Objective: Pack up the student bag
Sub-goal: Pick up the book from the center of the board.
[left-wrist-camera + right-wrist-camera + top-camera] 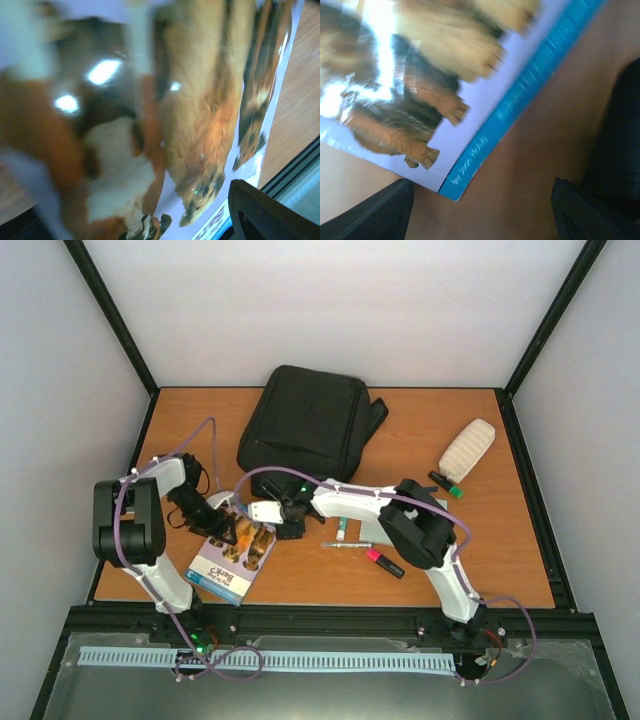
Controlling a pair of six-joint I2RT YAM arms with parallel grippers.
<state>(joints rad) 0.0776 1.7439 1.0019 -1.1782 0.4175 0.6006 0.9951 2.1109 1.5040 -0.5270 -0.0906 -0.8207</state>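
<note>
The student bag (305,430), a large black backpack, lies flat at the back middle of the table. In front of it lies a picture book (232,558) with furry animals on a white cover and a blue spine. My left gripper (215,525) hovers low over the book's upper end, open; its wrist view is filled by the blurred cover (200,100), with one dark finger (265,215) at the lower right. My right gripper (290,522) sits beside the book's upper right corner, open. Bare table and the book's blue corner (455,187) show between its fingers (385,212).
A pen (345,544), a small tube (341,530), a pink highlighter (383,562) and a flat teal item (378,532) lie under the right arm. A white pencil case (467,450) and dark markers (447,484) lie at the back right. Black frame posts edge the table.
</note>
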